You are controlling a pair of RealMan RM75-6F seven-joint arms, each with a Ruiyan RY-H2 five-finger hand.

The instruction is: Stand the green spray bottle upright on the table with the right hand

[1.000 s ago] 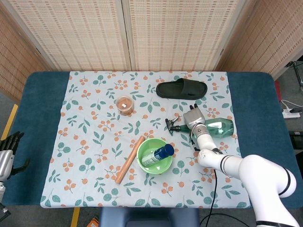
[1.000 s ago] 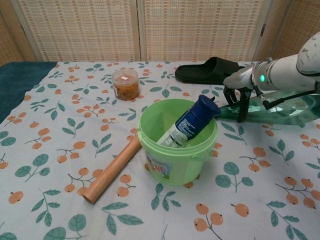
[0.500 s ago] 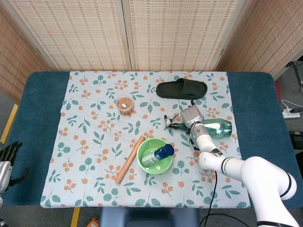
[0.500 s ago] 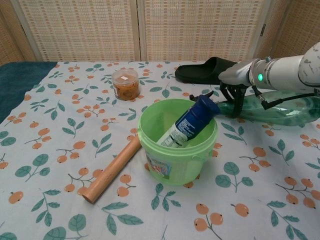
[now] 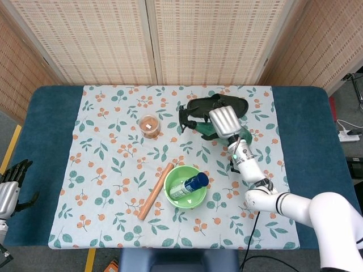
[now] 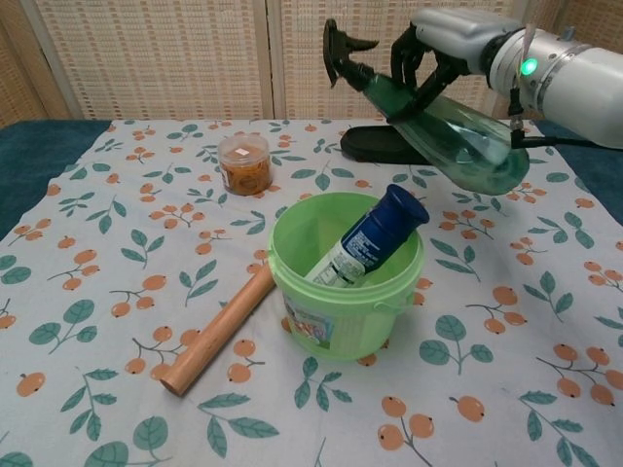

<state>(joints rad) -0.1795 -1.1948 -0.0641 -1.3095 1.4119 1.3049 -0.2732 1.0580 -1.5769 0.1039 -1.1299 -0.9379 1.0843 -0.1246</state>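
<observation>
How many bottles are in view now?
2. The green spray bottle is tilted in the air, held by the right hand. The blue-capped bottle leans inside the green bucket. None seems hidden.

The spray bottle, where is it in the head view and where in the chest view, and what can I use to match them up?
Head view: the spray bottle is right of centre, held tilted by the right hand, in front of the slipper.
Chest view: the bottle is at upper right, off the table, nozzle pointing up-left.
Shared landmark: the green bucket holding a blue-capped can sits below the bottle in both.
</observation>
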